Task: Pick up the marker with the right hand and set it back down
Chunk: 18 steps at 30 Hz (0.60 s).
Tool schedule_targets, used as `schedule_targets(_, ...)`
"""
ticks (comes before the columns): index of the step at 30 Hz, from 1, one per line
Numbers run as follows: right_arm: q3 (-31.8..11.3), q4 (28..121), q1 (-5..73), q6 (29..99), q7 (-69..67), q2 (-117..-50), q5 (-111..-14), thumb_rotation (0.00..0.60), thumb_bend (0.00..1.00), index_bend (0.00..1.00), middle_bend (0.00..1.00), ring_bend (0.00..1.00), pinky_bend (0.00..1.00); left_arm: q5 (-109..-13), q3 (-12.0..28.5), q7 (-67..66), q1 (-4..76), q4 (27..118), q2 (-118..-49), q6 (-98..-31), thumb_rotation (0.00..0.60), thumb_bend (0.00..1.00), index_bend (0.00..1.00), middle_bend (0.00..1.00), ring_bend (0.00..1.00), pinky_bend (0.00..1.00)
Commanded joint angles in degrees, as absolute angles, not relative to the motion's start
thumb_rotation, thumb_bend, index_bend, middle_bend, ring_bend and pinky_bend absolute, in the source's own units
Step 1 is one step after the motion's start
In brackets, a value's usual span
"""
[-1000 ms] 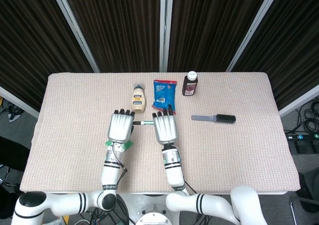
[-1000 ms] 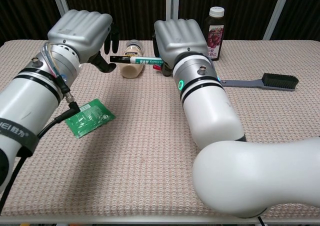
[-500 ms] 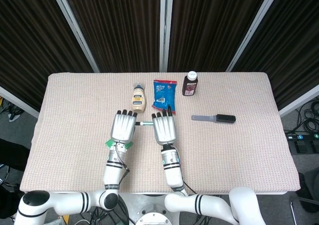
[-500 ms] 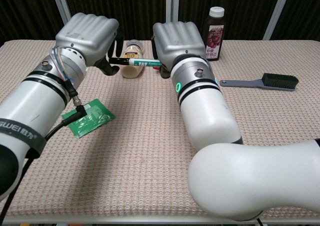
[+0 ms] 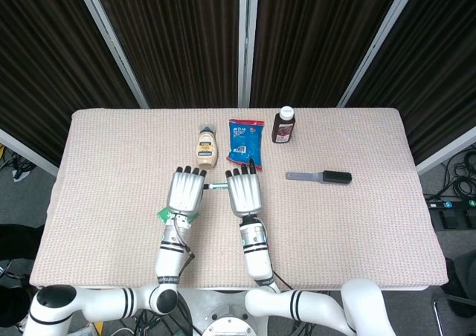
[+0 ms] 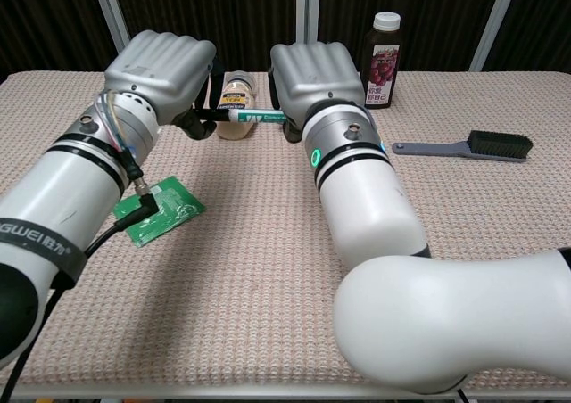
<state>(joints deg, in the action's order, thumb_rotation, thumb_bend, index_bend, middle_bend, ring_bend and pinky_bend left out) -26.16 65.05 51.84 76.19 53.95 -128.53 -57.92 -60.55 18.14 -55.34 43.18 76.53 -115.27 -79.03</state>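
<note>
The marker [image 6: 252,115], white with green print, hangs level above the table between my two hands. My right hand [image 6: 317,69] grips its right end with fingers curled. My left hand [image 6: 162,64] has curled fingers and thumb around the black cap end, which is mostly hidden. In the head view only a short piece of the marker [image 5: 214,186] shows between the left hand [image 5: 186,191] and the right hand [image 5: 245,191], both seen from the back, side by side.
A mayonnaise bottle [image 5: 207,146] lies just beyond the hands, with a blue snack packet [image 5: 245,140] and a dark juice bottle [image 5: 283,125] to its right. A black brush [image 5: 320,176] lies further right. A green card [image 6: 159,209] sits under my left forearm on the woven table mat [image 5: 357,224].
My left hand has moved right toward the right hand, and the black cap end has gone in between its fingers. The gap between the hands has shrunk. The right hand has shifted slightly left.
</note>
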Motion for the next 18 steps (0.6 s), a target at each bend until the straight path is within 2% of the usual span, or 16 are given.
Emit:
schedule_targets(1,-26.15,64.95,51.85,76.16,54.03,-128.59,-57.89,0.6,0.35,0.63,0.59,0.29,0.16,-60.64,18.16,-55.18,43.27,76.08,-115.51,-79.05,0.6,0.37,0.58,0.57,0.5,0.56)
schedule_targets(18,-26.2,65.16,51.31,76.45,54.2,-128.06,-58.01,0.6,0.35,0.63,0.59,0.29,0.16,-61.05,17.86,-53.72,42.89,74.17,-115.74,-78.96,0.6,0.4,0.62,0.61,0.55,0.6)
